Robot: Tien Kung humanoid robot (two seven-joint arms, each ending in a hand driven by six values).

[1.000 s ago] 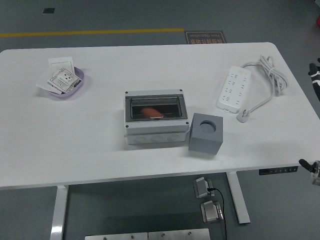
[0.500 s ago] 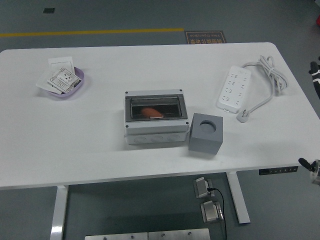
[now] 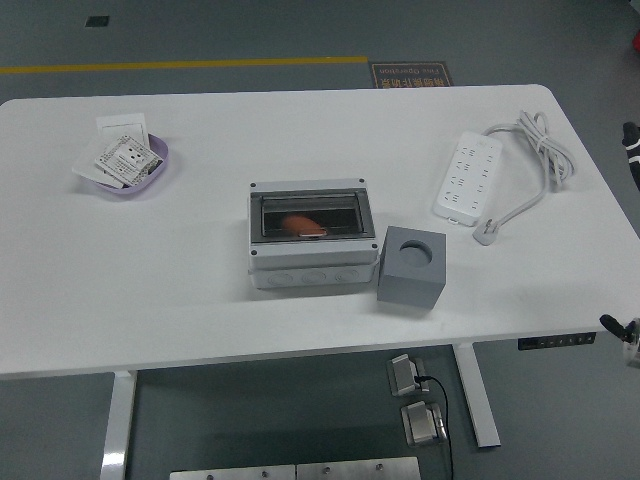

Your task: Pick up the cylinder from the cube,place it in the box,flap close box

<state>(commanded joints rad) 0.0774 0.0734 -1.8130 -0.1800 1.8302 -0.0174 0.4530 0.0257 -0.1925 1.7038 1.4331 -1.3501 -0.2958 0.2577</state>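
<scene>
The scene on the white table (image 3: 150, 280) is shown unchanged across the last second, with only a slight drift seen in the dark robot parts at the right edge. The grey box (image 3: 312, 240) is seen near the table's middle with its transparent flap lying down over the opening, and an orange cylinder (image 3: 303, 225) is visible through that flap, inside the box. The grey cube (image 3: 411, 269) stands just beside the box on its right, and the round socket in its top is seen empty. From this arrangement the task is judged to be complete or nearly so, all three steps appearing done. A small portion of the right hand (image 3: 622, 330) is visible off the table's lower right corner; whether its fingers are spread or curled cannot be told. The left hand is not seen. Well apart from the work area, a purple dish (image 3: 150, 178) holding white wall plates lies at the left, and a power strip (image 3: 467, 180) with its coiled cord at the right.
</scene>
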